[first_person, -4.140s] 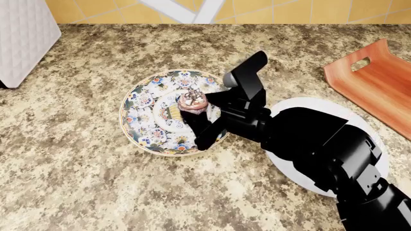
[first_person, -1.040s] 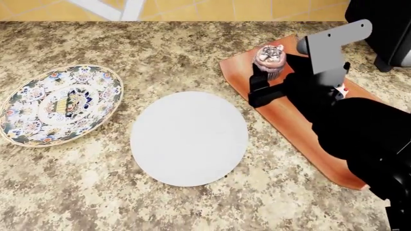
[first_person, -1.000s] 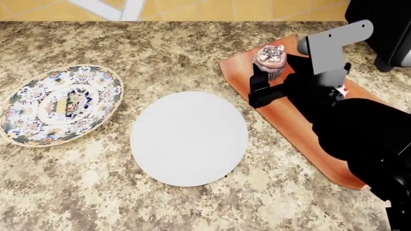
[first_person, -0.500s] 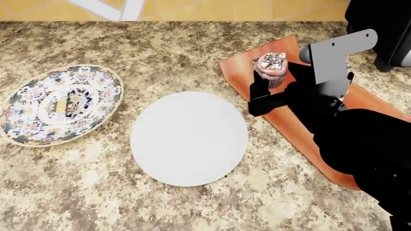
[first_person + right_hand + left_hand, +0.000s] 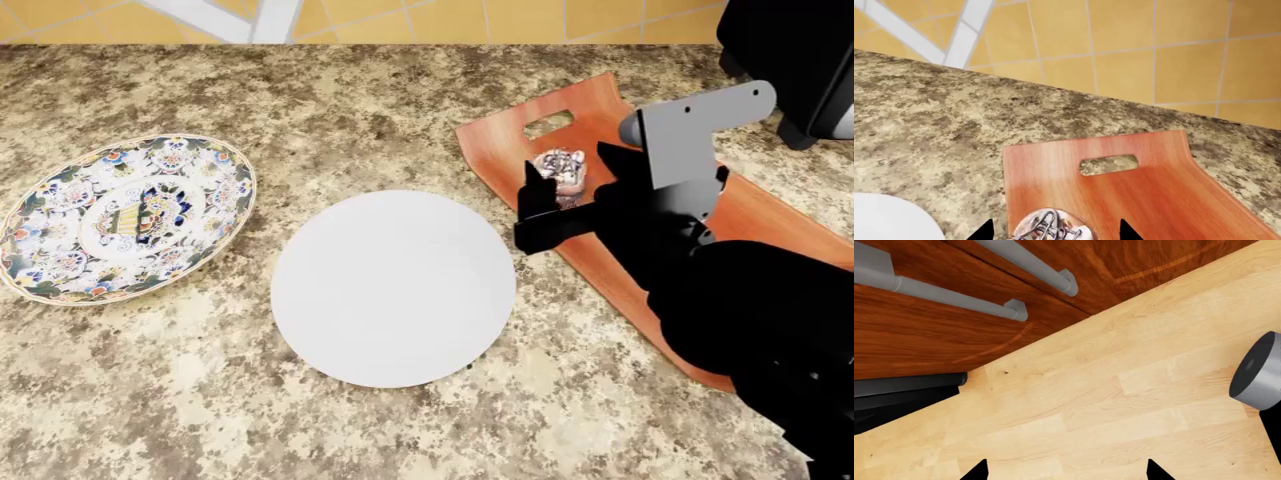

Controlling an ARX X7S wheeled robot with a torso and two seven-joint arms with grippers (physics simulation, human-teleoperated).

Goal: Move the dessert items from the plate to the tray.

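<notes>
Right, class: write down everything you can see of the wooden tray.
The wooden tray is a reddish-brown rectangular board with a visible grain, an upcurved end and an oblong handle slot near that end. It lies flat and angled on the speckled countertop, right of the plain white plate. The cupcake sits on it between the right tool's fingers. The black arm hides much of its right side.

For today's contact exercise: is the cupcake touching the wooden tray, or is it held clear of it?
Cannot tell. In the head view the cupcake sits low over the tray, but the right gripper hides its base; the right wrist view crops it.
</notes>
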